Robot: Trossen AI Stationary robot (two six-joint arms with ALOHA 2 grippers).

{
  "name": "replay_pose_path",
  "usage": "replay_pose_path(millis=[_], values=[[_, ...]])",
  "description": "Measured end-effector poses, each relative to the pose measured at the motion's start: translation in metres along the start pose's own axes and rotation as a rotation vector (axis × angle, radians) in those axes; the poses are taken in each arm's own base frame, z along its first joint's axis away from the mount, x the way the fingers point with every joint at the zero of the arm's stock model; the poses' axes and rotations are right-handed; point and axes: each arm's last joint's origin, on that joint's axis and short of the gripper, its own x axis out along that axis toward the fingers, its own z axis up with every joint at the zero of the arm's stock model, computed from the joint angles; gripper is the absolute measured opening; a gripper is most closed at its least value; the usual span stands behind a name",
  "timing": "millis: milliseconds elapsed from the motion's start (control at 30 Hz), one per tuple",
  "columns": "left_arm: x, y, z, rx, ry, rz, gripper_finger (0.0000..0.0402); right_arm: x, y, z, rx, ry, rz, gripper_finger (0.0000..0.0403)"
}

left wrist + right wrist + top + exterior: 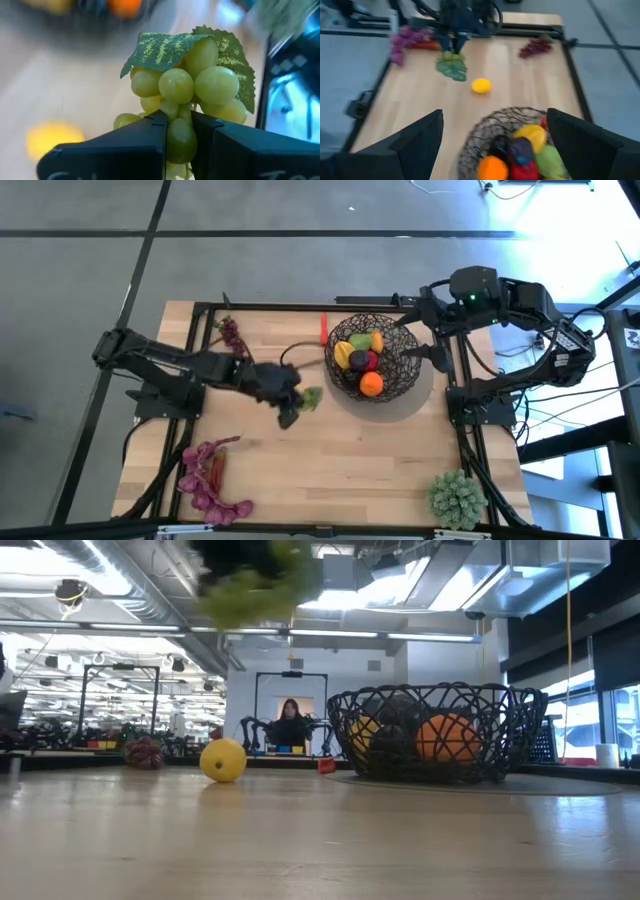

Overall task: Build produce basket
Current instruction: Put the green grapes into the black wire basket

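So the left end effector point(179, 131) is pinched down tight on the green grapes point(187, 87), fingers squeezing the lower part of the bunch with the leaves and most of the fruit sticking out past the tips. In the low view the bunch hangs well above the desk point(330, 450), so it's already lifted clear.

The basket point(405, 370) sits off to that end effector's front-right, with the orange point(371, 384) and a few other pieces inside. The lemon point(223, 760) is on the desk near the grapes, not in the way as far as I can tell, though the wrist view is pretty blurry there.

If I were doing the carry: stay high enough that the dangling leaves clear the rim, come in over the open middle, then lower before letting go so the bunch doesn't bounce out. The grip is on soft grapes, so no jerky moves.

The right end effector point(490, 145) hovers wide open, holding nothing, well above the basket's rim, so the incoming bunch probably needs to steer around it.
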Motion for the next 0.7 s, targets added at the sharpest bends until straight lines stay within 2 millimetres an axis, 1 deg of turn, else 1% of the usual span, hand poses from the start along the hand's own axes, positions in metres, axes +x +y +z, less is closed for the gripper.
replay_pose_path(millis=[167, 333, 533, 700], values=[[0.001, 0.017, 0.037, 0.109, -0.219, -0.028, 0.0023, 0.0, -0.003, -0.003, 0.031, 0.041, -0.1, 0.0344], [-0.005, 0.035, 0.064, 0.229, -0.386, 0.008, 0.0023, 0.0, -0.002, -0.003, 0.051, 0.043, -0.098, 0.0344], [-0.008, 0.049, 0.078, 0.283, -0.457, 0.057, 0.0023, 0.011, -0.005, -0.002, 0.083, 0.073, -0.092, 0.0344], [-0.009, 0.052, 0.08, 0.298, -0.461, 0.068, 0.0023, 0.029, -0.01, 0.001, 0.099, 0.113, -0.085, 0.0344]])
